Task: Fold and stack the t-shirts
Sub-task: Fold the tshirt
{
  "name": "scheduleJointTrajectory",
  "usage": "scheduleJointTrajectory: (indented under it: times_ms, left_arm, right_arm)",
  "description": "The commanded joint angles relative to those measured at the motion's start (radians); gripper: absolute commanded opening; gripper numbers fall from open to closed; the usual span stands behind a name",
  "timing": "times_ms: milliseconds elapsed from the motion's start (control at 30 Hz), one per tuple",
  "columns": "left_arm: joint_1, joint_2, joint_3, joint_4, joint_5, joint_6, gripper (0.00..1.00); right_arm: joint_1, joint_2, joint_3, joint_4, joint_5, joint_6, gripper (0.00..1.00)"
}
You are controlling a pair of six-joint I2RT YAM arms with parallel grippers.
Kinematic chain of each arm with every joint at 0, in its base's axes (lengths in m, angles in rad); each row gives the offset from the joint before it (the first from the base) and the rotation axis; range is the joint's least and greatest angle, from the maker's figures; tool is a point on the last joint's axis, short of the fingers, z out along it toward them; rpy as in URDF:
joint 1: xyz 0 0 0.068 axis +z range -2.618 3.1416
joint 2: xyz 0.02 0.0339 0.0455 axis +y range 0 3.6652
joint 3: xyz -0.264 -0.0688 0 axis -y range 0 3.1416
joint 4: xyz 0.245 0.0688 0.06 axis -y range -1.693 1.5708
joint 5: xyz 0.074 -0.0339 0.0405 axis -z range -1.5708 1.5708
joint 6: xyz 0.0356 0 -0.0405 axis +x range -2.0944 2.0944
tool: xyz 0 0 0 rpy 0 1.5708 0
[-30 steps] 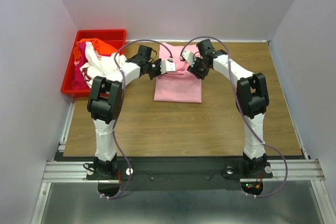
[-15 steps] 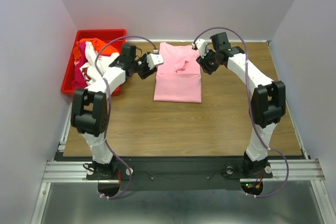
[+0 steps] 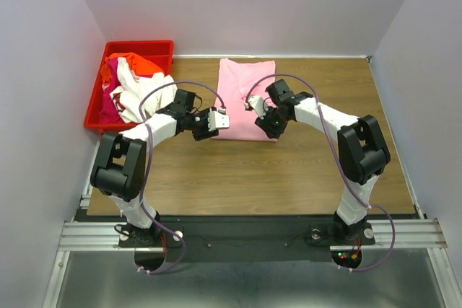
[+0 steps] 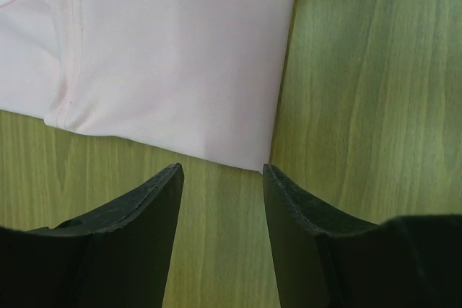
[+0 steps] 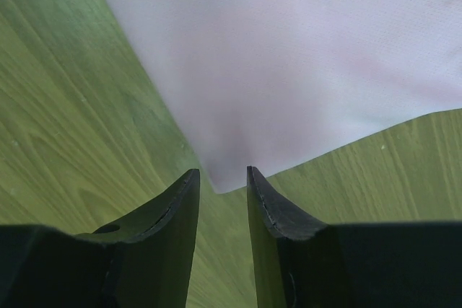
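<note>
A light pink t-shirt lies folded flat on the wooden table. My left gripper sits low at its near left corner, open. In the left wrist view the pink t-shirt has its corner just ahead of the right fingertip, and only bare wood shows between the jaws of the left gripper. My right gripper is at the near right corner, open with a narrow gap. In the right wrist view the tip of the pink t-shirt reaches the mouth of the right gripper, ungripped.
A red plastic bin stands at the far left of the table, holding crumpled white, orange-red and magenta t-shirts. The walls of the enclosure rise close behind and on both sides. Bare wood lies between the pink shirt and the arm bases.
Both grippers came from the shirt's far part toward me, to its near corners. The bunched cloth they held has been let go and lies flat. The left gripper has opened.
</note>
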Motion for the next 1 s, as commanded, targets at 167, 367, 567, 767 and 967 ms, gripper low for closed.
scheduleJointTrajectory:
  times_ms: [167,367,567,767,967]
  left_arm:
    - [-0.03,0.04,-0.011,0.028,-0.041,0.141,0.6]
    - [-0.049,0.068,-0.006,0.032,-0.061,0.155,0.6]
    - [-0.068,0.106,0.009,0.019,-0.095,0.169,0.56]
    - [-0.069,0.137,0.031,-0.004,-0.11,0.173,0.47]
    - [-0.071,0.136,0.039,-0.017,-0.106,0.178,0.18]
  right_arm:
    - [0.024,0.002,-0.055,0.096,0.027,-0.037,0.38]
    - [0.025,-0.01,-0.076,0.096,0.016,-0.028,0.39]
    - [0.025,0.008,-0.101,0.105,0.028,-0.047,0.39]
    - [0.025,0.011,-0.147,0.126,0.034,-0.052,0.4]
    - [0.025,0.023,-0.153,0.169,0.1,-0.052,0.26]
